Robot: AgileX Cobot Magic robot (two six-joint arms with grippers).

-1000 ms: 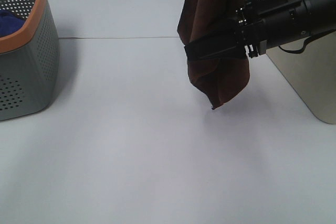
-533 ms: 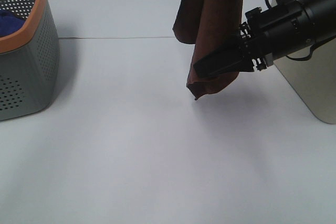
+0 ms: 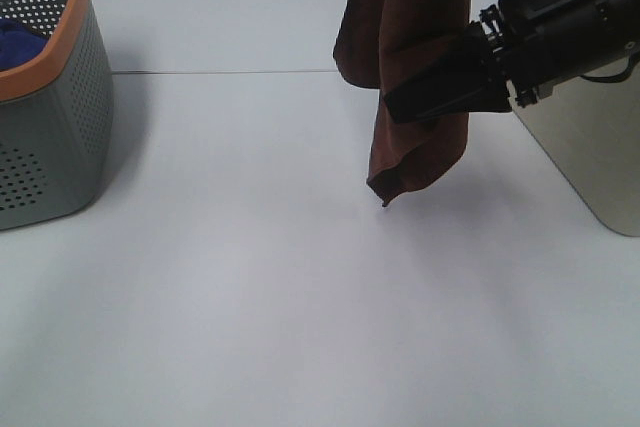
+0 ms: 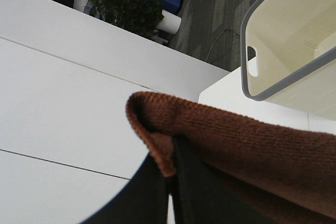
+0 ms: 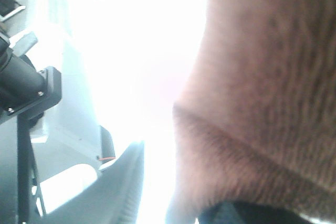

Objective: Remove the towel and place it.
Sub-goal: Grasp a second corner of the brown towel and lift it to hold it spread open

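The dark brown towel point(image 3: 415, 57) hangs folded from above the top edge of the exterior view, its lowest corner just above the white table point(image 3: 250, 287). My left gripper point(image 4: 170, 148) is shut on the towel's folded edge point(image 4: 236, 140); it is out of the exterior view. My right gripper point(image 3: 392, 107) reaches in from the right, in front of the hanging towel at mid-height. In the right wrist view the blurred towel point(image 5: 262, 77) fills the space between the fingers point(image 5: 123, 187), which stand apart. No white tag shows.
A grey perforated basket with an orange rim point(image 3: 50, 97) stands at the left edge with a blue cloth point(image 3: 15, 37) inside. A pale bin point(image 3: 590, 147) stands at the right behind my right arm; it also shows in the left wrist view point(image 4: 294, 35).
My right gripper has drawn back to the right and slightly up along the towel. The towel's lower corner swung left, then settled back a little to the right.
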